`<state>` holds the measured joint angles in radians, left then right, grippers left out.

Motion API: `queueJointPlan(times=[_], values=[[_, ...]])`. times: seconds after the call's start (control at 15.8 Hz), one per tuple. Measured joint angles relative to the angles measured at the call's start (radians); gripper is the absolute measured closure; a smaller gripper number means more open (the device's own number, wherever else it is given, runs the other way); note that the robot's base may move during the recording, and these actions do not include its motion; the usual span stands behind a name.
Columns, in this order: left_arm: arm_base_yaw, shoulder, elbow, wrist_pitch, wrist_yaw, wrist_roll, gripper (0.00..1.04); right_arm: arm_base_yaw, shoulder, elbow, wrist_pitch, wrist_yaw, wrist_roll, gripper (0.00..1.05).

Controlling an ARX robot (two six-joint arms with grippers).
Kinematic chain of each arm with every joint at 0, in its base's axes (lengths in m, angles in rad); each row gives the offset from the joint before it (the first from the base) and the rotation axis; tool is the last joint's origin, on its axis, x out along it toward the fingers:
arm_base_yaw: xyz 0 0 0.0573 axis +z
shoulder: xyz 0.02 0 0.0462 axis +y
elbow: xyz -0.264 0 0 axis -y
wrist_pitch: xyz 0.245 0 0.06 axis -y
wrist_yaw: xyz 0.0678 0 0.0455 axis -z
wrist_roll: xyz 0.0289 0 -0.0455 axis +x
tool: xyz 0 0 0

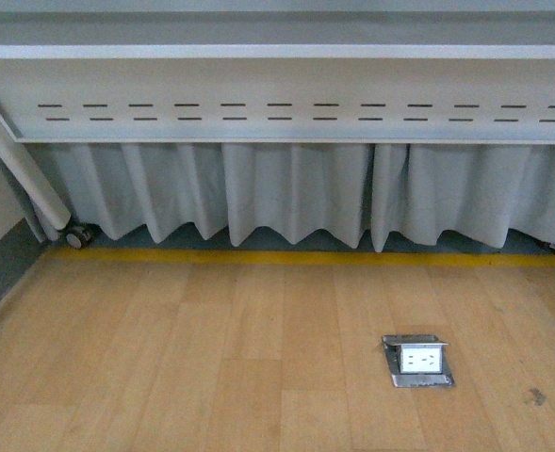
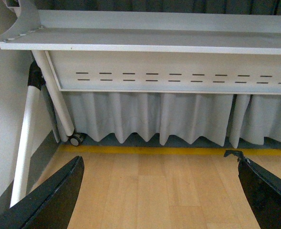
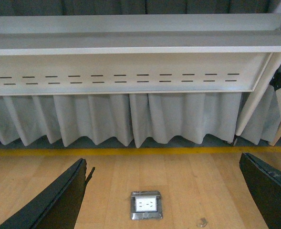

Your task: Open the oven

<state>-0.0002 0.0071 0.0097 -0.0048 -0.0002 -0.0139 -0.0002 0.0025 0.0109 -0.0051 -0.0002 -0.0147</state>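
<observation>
Left claw (image 2: 159, 191): two black fingers (image 2: 49, 200) spread wide apart at the edges of the left wrist view, nothing between them, only bare floor below.

Right claw (image 3: 164, 191): same state in the right wrist view, black fingers (image 3: 54, 200) far apart, nothing gripped.

Neither arm visible in the front view.

Wooden floor (image 1: 211, 358): light plank boards, filling the near part of all three views.

Floor socket (image 1: 418, 361): metal-framed box with a white outlet plate and raised lid, set into the floor on the right of the front view; also visible between the right claw's fingers. Small dark spot on the boards just right of it.

Yellow line (image 1: 258, 256): runs across the floor at the foot of the far wall.

Grey curtain (image 1: 286, 198): pleated cloth hanging down to the yellow line, behind the surface.

Surface (image 1: 277, 52): white table seen from slightly above, front panel (image 1: 296, 99) carrying two rows of short dark slots. Slanted white leg ending in a caster (image 1: 77, 235) at far left.

Oven: not visible in any view; location and appearance cannot be told.
</observation>
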Motion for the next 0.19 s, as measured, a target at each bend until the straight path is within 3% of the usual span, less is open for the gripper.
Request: queueJointPlan(times=[0.19], values=[[0.000,0.000,0.000,0.000,0.000,0.000,0.07,0.000,0.000,0.000,0.000,0.000,0.000,0.06]])
